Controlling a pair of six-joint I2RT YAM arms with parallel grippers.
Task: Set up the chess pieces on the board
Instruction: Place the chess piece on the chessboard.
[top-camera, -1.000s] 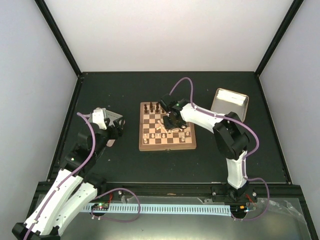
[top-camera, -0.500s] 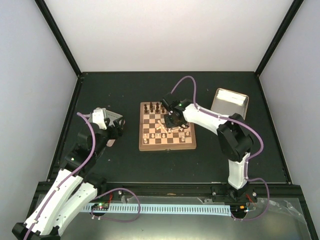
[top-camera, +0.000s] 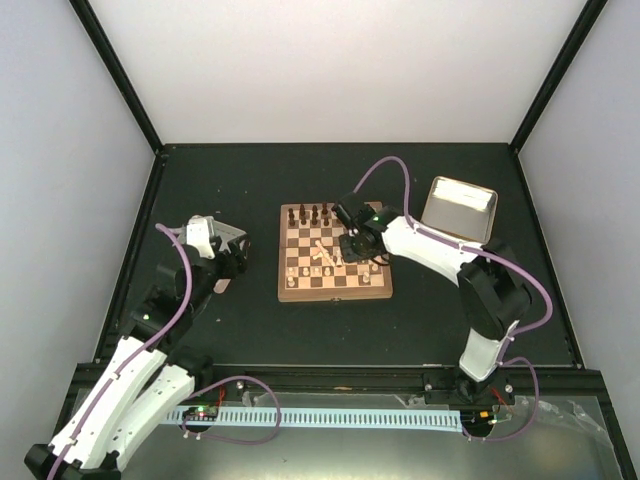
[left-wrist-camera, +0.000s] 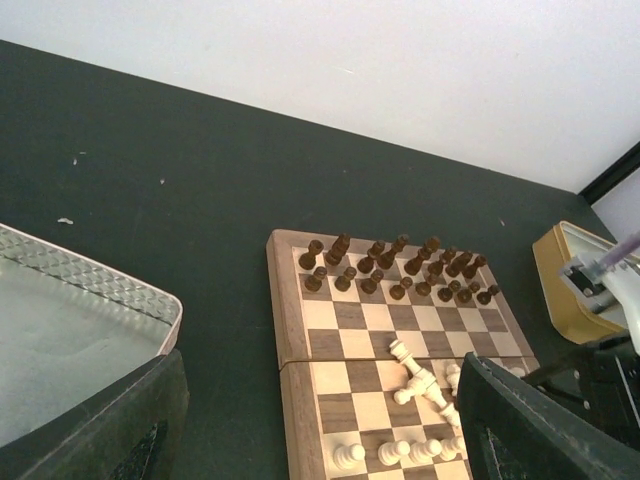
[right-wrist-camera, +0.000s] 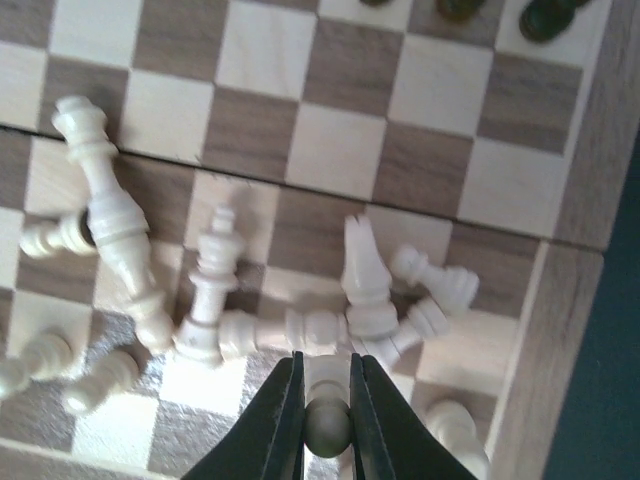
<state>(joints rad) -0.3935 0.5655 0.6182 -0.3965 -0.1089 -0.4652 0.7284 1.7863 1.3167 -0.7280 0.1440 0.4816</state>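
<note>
Arm at right (top-camera: 425, 245) reaching over board (top-camera: 335, 296), jaws clenched on pale pawn (right-wrist-camera: 327, 425), left jaws released

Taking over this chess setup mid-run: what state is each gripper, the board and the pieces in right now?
Right gripper: shut on one pale piece.
Left gripper: open, holding nothing.
Board: unfolded, lying flat.
Dark pieces: upright in two rows.
Other pale pieces: mostly toppled in a heap, few upright.
</note>
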